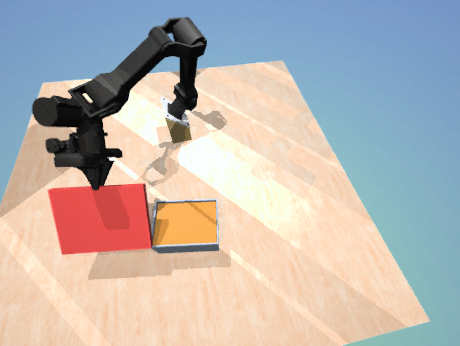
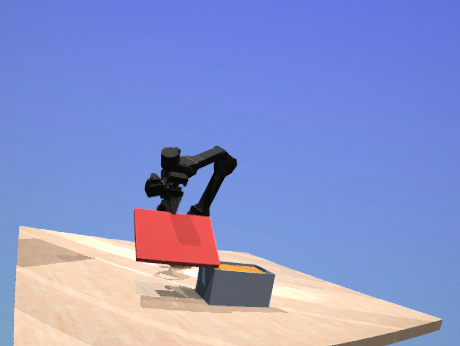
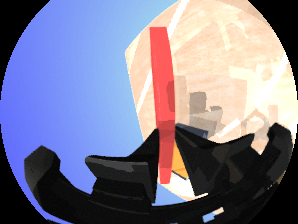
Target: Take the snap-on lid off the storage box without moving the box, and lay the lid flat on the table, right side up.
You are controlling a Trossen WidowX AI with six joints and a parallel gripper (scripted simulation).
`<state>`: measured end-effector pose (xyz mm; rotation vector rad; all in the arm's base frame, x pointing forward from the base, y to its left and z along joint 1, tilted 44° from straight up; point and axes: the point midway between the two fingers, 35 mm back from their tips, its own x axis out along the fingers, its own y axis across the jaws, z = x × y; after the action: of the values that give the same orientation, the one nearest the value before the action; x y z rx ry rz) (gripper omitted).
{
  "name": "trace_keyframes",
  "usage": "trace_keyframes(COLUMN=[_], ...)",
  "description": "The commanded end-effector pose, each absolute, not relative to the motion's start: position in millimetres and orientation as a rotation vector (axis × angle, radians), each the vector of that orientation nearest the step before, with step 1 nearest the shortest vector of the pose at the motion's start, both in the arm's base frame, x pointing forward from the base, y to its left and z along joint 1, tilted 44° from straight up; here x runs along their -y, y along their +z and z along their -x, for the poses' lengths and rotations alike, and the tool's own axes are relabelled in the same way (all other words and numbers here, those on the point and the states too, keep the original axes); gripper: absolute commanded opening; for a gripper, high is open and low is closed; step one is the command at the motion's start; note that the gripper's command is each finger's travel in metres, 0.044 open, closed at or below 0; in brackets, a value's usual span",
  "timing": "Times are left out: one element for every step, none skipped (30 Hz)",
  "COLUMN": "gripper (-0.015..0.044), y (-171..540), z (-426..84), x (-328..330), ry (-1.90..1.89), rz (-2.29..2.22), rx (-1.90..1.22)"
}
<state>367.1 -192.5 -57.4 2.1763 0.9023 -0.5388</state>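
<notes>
The red lid (image 1: pixel 80 225) (image 2: pixel 160 237) (image 3: pixel 162 75) hangs in the air, steeply tilted, to the left of the box in the top and exterior views. My gripper (image 1: pixel 96 187) (image 2: pixel 173 212) (image 3: pixel 165 131) is shut on the lid's upper edge. The grey-blue storage box (image 1: pixel 187 248) (image 2: pixel 240 290) stands upright and open on the table, with an orange inside (image 1: pixel 187 222) (image 2: pixel 237 268). In the exterior view the lid's lower right corner overlaps the box's top left corner; whether they touch I cannot tell. In the wrist view the box is mostly hidden behind the lid and fingers.
The wooden table (image 1: pixel 300 285) (image 2: pixel 80 300) carries the box. The arm's base stands on a tan block (image 1: pixel 180 132) behind the box in the top view. The lid hangs above the table to the left of the box, and shadows fall below it.
</notes>
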Motion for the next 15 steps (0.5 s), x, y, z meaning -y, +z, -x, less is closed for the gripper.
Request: trace_keyframes(gripper=[0.0,0.0,0.0,0.0,0.0,0.0,0.0,0.0,0.0,0.0,0.0,0.0,0.0,0.0,0.0], y=[-61,-62,-63,-64,-66,-67,-68,-69,-71,-72,-73,-74,-76,-77,-78], z=[-367,-367,-366,-366,-365,-365,-364,-364,-363,-363,-363,-362,-362,-361,-361], x=[204,205,207,208,210,211,213,214,216,217,219,220,222,223,225], ry=[-0.524,-0.524,-0.524,-0.524,-0.524,-0.524,-0.525,-0.525,-0.525,-0.525,-0.525,-0.525,-0.525,-0.525,-0.525], rz=[-2.17,-2.169,-2.169,-2.169,-2.169,-2.169,-2.169,-2.169,-2.168,-2.168,-2.168,-2.168,-2.168,-2.168,-2.167], rx=[-0.891,-0.891,-0.891,-0.891,-0.891,-0.891,-0.891,-0.89,-0.89,-0.89,-0.89,-0.89,-0.89,-0.89,-0.89])
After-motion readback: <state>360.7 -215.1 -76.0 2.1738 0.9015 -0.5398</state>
